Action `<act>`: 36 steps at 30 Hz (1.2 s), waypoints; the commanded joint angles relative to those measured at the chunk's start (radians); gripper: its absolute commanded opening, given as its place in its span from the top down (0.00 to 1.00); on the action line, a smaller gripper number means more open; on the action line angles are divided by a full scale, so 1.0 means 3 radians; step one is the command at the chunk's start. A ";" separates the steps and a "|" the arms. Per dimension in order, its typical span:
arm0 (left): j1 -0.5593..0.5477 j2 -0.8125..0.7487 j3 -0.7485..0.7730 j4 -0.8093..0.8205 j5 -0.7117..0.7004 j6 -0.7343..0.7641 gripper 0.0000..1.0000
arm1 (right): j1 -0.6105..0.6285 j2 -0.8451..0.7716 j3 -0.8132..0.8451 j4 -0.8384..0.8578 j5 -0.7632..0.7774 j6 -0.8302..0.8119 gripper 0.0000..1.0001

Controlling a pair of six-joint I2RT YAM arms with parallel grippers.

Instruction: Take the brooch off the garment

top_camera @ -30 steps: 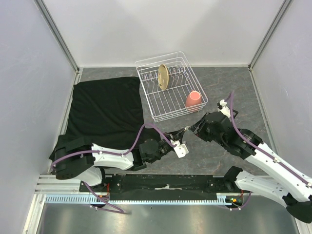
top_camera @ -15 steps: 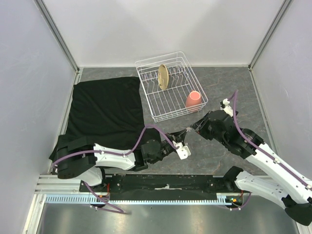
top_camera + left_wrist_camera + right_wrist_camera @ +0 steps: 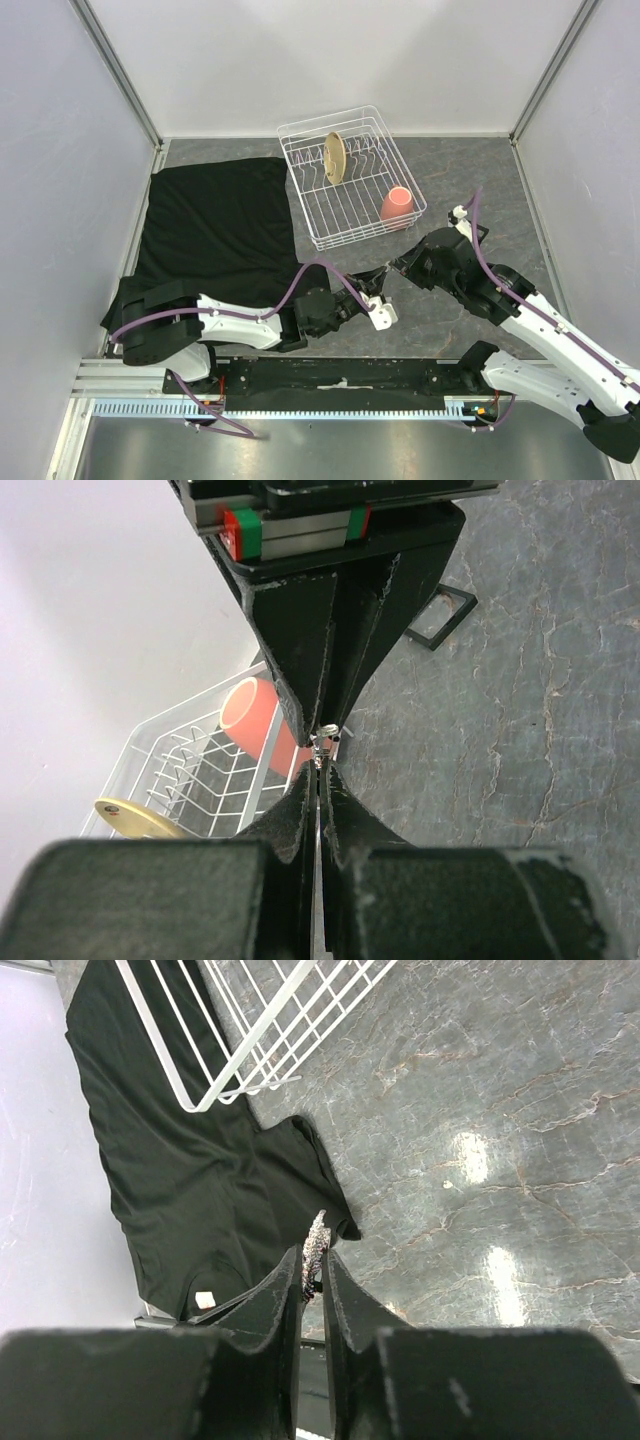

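Observation:
The brooch [image 3: 316, 1243] is a small sparkly whitish pin seen edge-on, pinched between my right gripper's [image 3: 314, 1260] shut fingers above the grey table. It hangs clear of the garment [image 3: 180, 1160], a black shirt lying flat at the left [image 3: 215, 225]. My left gripper [image 3: 320, 772] is shut and meets the right gripper tip to tip, with the brooch's tiny silvery end [image 3: 324, 743] at its fingertips. In the top view the left gripper [image 3: 372, 296] and the right gripper [image 3: 392, 270] touch in front of the rack, and the brooch is too small to make out there.
A white wire dish rack [image 3: 350, 180] stands behind the grippers, holding a pink cup [image 3: 397, 205] and a tan plate [image 3: 334, 157]. A small black square frame [image 3: 440, 615] lies on the table. A white tag [image 3: 205, 1299] sits on the shirt's collar.
Both grippers stay joined at the tips. The left gripper has slid a little to the right and nearer, and the right gripper has shifted slightly with it.

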 commanded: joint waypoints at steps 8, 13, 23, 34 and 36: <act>-0.0046 0.0084 0.0090 0.0171 -0.0108 0.0209 0.98 | -0.0022 0.0018 0.0098 -0.0021 0.0025 -0.0323 0.72; -0.0056 0.0130 0.0115 0.0176 -0.0114 0.0219 0.98 | -0.0022 0.0049 0.0129 -0.0026 0.0005 -0.0349 0.74; -0.0076 0.0120 0.0100 0.0186 -0.0134 0.0270 0.98 | -0.0027 0.0105 0.0118 0.0000 0.0061 -0.0359 0.97; -0.0030 -0.0156 -0.0028 -0.0120 -0.0088 -0.0582 0.58 | -0.0109 -0.0339 -0.0510 0.0429 0.0337 -0.0354 1.00; 0.0056 -0.0420 -0.0079 -0.0232 0.0171 -0.1066 0.54 | -0.0165 -0.0431 -0.0704 0.0577 0.0393 -0.0395 1.00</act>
